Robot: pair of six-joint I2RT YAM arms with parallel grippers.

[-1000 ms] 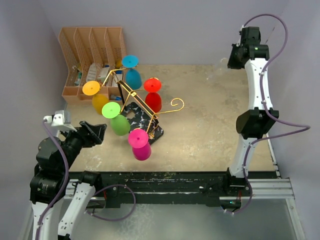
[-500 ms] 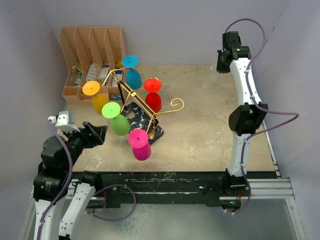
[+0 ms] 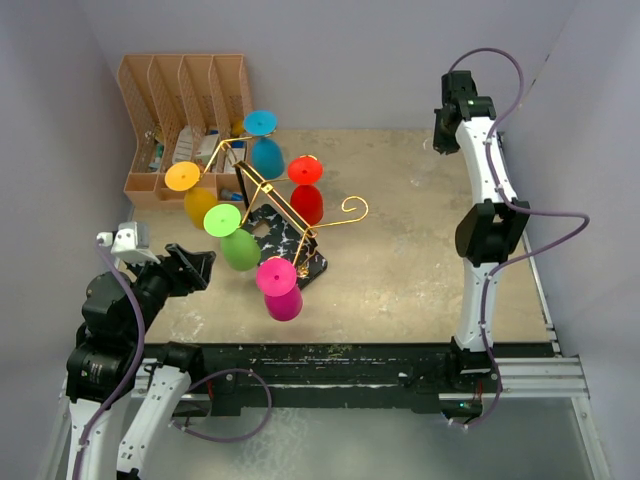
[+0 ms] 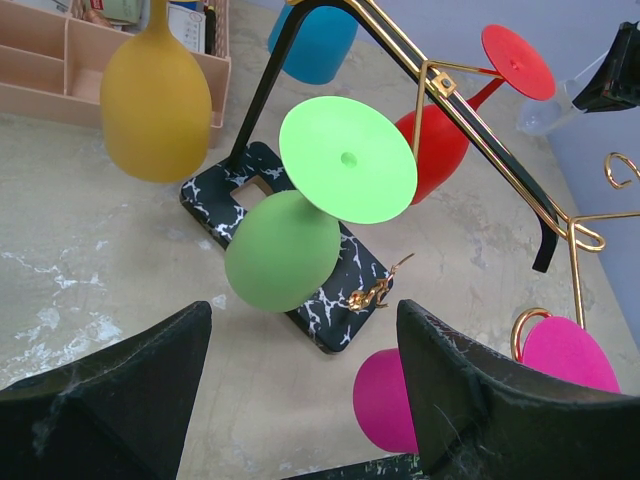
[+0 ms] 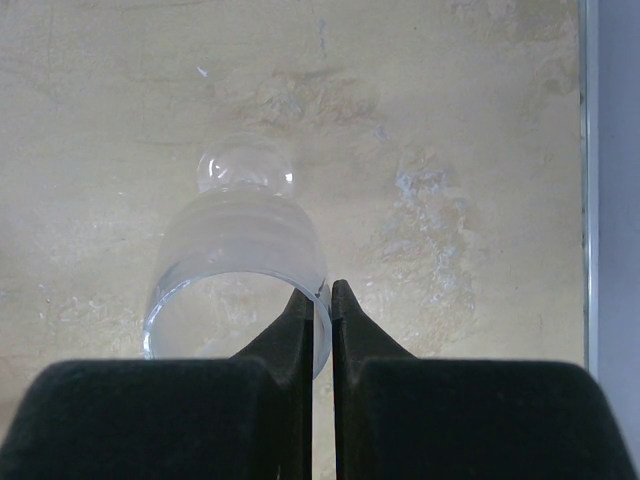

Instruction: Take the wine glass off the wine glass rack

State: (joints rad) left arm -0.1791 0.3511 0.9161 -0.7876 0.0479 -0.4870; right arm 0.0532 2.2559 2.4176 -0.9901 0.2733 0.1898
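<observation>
From above, the rack (image 3: pixel 283 238) stands left of centre on the counter (image 3: pixel 420 270) with coloured glasses hanging from it. The left claw (image 3: pixel 197 266) is near it, and the right claw (image 3: pixel 446 132) is well apart at the far right.

In the left wrist view that claw gapes, released. The green glass (image 4: pixel 283 250) is dead ahead, hanging foot-up and tilted.

In the right wrist view the claw is clenched on the rim of a clear glass (image 5: pixel 235 255), already off the rack. Its long axis runs away from the claw toward the counter.
</observation>
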